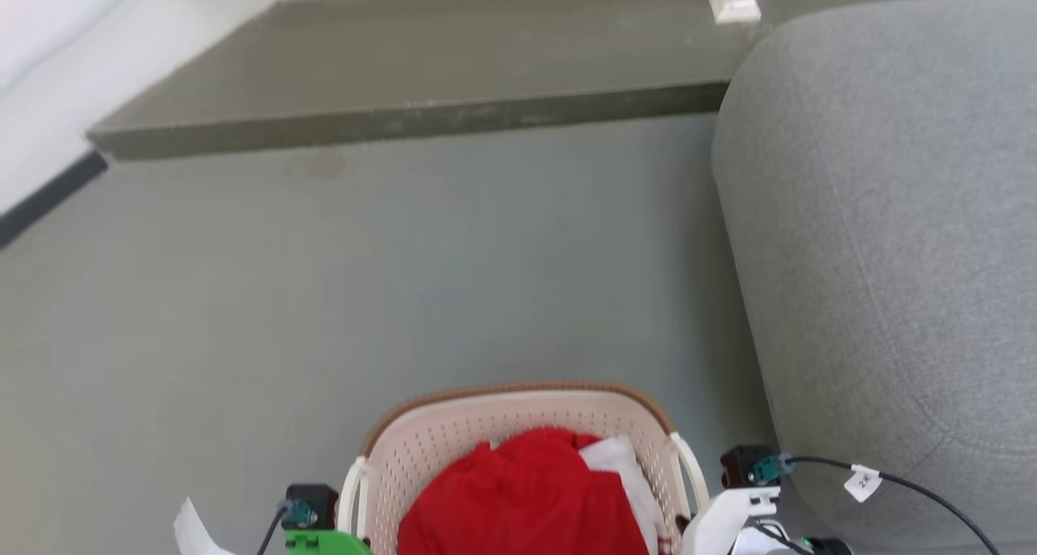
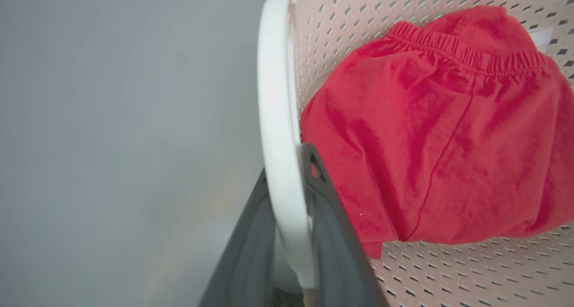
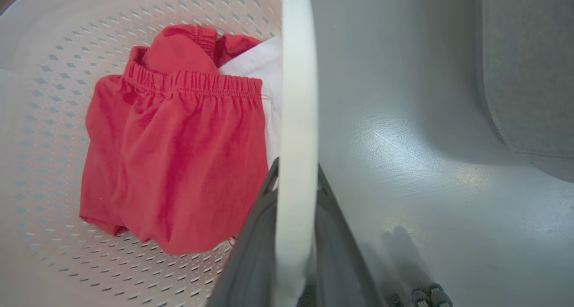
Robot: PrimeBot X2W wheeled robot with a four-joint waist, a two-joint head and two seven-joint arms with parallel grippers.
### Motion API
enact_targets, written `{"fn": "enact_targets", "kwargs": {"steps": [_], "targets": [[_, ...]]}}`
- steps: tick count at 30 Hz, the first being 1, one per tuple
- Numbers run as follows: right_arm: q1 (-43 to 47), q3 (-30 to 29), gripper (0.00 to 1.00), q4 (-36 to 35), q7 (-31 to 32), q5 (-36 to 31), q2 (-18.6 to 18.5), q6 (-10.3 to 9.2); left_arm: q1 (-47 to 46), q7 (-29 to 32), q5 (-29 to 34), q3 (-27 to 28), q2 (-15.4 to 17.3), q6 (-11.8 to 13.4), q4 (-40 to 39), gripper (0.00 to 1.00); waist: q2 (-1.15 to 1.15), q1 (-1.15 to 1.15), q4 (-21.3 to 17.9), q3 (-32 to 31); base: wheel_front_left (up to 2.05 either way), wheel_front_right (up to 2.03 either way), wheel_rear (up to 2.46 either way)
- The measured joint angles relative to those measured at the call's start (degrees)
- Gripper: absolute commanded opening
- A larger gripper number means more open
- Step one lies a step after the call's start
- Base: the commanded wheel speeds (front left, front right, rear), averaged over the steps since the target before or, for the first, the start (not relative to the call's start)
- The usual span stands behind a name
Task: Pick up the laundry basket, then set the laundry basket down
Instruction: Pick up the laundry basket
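laundry basket is low centre in the head view, over grey floor, with a grey sofa near on its right. Brown rim, cream perforated walls. Red cloth inside, white cloth tucked against its right side.

Left gripper: 2 fingers clamped on the left handle, 1 outside, 1 inside the basket touching the red cloth.

Right gripper: clamped on the right handle, 1 finger each side.

Both handles stand up from the rim. Can't tell whether the basket bottom touches the floor.

Raised grey-green step runs across the far side, well apart from the basket. Black cable with a white tag runs from the right wrist along the sofa's lower edge.
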Motion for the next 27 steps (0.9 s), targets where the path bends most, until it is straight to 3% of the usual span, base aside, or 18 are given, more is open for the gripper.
{"fn": "enact_targets", "kwargs": {"steps": [14, 27], "targets": [[3.8, 2.8, 0.00, -0.3, 4.8, 2.7, -0.1, -1.07, 4.2, 3.7, -1.6, -2.1, 0.2, 0.2, -0.7, 0.00, 0.00, 0.00, -0.1, -5.7, 0.00, 0.00, 0.00], [4.0, 4.6, 0.00, -1.0, 6.2, 4.1, -0.5, -1.99, 4.3, 6.4, -1.8, -4.0, 0.7, 1.3, -2.3, 0.00, 0.00, 0.00, -0.4, -6.4, 0.00, 0.00, 0.00]]}}
